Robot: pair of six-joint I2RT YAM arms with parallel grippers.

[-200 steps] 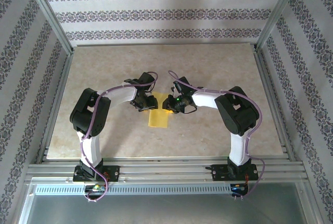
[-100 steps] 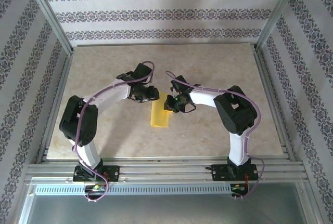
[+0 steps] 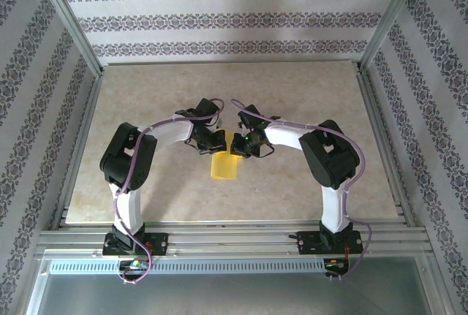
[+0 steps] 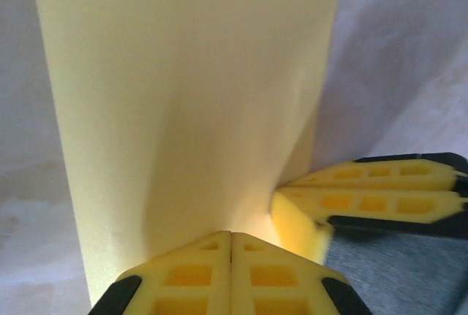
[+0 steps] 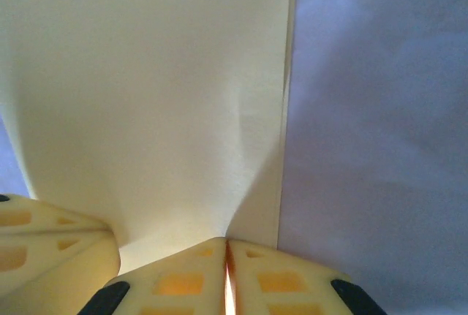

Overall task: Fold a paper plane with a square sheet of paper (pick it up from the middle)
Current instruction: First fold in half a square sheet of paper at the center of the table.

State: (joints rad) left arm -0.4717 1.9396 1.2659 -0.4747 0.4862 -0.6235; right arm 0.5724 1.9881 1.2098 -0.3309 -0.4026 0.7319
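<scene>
Left gripper (image 3: 213, 139) is over the middle of the folded yellow sheet of paper (image 3: 224, 167), its fingers pressed together; the right gripper (image 3: 240, 144) presses on the sheet just beside it. Both arms bow inward, elbows out, wrists facing each other over the middle of the table (image 3: 307, 103).

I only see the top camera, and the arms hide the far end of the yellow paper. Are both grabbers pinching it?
Observer: No for the left: on its wrist camera the left gripper is shut above the paper.
Operator: And the right one?
Observer: The right gripper is almost shut on the paper, its wrist camera shows.
Operator: Is the paper flat there?
Observer: It looks flat, with the grippers' shadows across it.
</scene>
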